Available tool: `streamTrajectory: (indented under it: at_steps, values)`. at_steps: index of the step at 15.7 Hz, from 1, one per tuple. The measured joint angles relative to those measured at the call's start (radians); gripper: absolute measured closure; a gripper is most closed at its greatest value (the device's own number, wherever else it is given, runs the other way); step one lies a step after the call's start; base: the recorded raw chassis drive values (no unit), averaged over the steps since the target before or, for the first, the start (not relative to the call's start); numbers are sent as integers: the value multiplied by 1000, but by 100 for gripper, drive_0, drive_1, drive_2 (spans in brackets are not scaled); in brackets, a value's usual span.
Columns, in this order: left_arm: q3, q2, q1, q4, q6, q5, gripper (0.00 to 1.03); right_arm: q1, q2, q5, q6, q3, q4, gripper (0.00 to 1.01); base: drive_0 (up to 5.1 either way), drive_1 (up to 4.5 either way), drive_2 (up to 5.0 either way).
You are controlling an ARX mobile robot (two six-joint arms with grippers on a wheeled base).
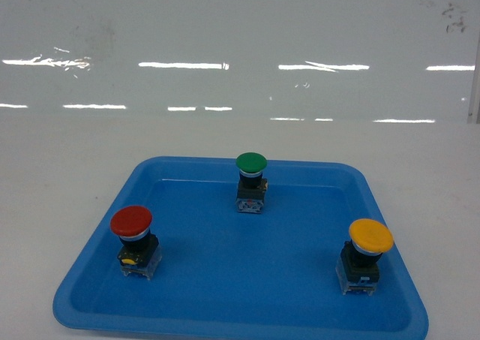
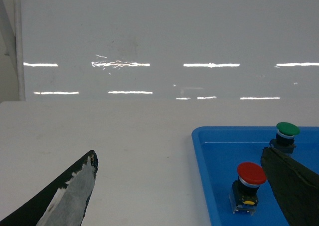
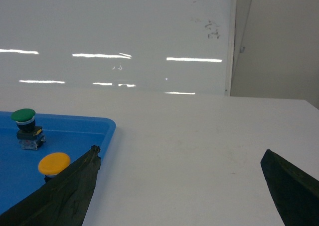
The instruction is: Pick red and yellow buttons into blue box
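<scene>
- The left gripper (image 2: 179,186) is hanging with its jaws spread wide and nothing between them; in the left wrist view one dark finger (image 2: 65,196) is showing at the lower left and the other at the lower right.
- The red button (image 2: 250,174) is standing upright just inside the right-hand finger of that gripper, ahead of it and a little to its right, near the left rim of the shallow blue tray (image 2: 204,171).
- The green button (image 2: 287,130) is sitting further ahead and to the right of the left gripper, partly behind its right-hand finger.
- The right gripper (image 3: 179,186) is likewise released, its two dark fingers (image 3: 65,196) splayed far apart, the left one over the edge of the tray and the right one over bare white table (image 3: 199,136).
- The yellow button (image 3: 54,163) is sitting to the left of the right gripper, just beyond its left-hand finger, which is covering the button's lower body.
- From the head view, all three buttons are resting upright in the tray, well apart from each other: red at the front left, yellow at the front right, green at the back middle.
- Neither gripper is showing in the head view, and neither is touching any button.
- I am not seeing any blue box other than the tray in any view.
</scene>
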Motion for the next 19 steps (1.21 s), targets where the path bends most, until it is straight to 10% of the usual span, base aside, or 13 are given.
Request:
streamTrajectory:
  at_steps: [13,19]
  values:
    - [0,42,16,72,-7,62,5,44,80,1,-5,1,92,3,0,0,0]
    - [205,620,-43,312,-9,98,5,118,577,-29,2,179,350,3,0,0,0]
